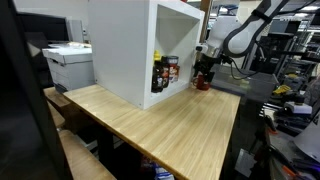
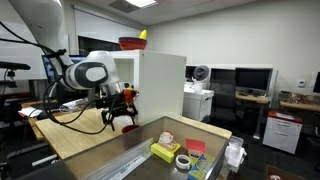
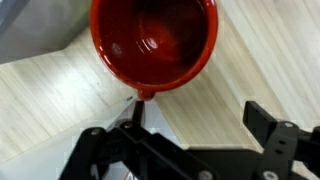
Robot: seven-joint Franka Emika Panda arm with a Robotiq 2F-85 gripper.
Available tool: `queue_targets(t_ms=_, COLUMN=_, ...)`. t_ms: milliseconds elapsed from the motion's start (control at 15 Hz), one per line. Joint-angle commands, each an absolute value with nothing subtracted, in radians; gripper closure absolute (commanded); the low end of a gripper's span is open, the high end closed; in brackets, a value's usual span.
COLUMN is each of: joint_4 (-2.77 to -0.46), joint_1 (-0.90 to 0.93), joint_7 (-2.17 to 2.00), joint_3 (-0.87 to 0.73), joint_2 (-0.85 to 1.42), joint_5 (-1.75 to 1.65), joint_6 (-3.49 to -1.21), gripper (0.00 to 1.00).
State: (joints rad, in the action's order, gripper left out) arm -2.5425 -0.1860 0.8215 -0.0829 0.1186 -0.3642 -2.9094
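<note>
Hand [image 3: 178, 128] released, jaws wide, holding nothing. Red mug [image 3: 155, 40] sits upright on the table [image 3: 255, 60]. Hand hangs just above the mug's near rim, with the mug ahead of the fingers. Mug is round, with no long axis. White cabinet [image 1: 120, 50] stands just beside the mug.

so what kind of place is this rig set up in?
Most likely a robotics lab or office workspace, not a home. A white drawer cabinet stands behind the wooden table, and dark monitors sit on desks along the far wall.
</note>
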Motion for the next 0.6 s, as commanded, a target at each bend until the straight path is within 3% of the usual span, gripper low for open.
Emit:
queue_targets(t_ms=0, joint_4=-2.541, joint_1=-0.169, joint_7=0.803, joint_3=-0.094, joint_2=0.136, joint_5=-0.365, joint_6=-2.947, gripper=0.00)
queue_targets(t_ms=533, joint_4=-2.602, joint_1=-0.169, joint_7=0.736, joint_3=-0.068, joint_2=0.182, joint_5=-0.339, joint_6=-3.178, gripper=0.00)
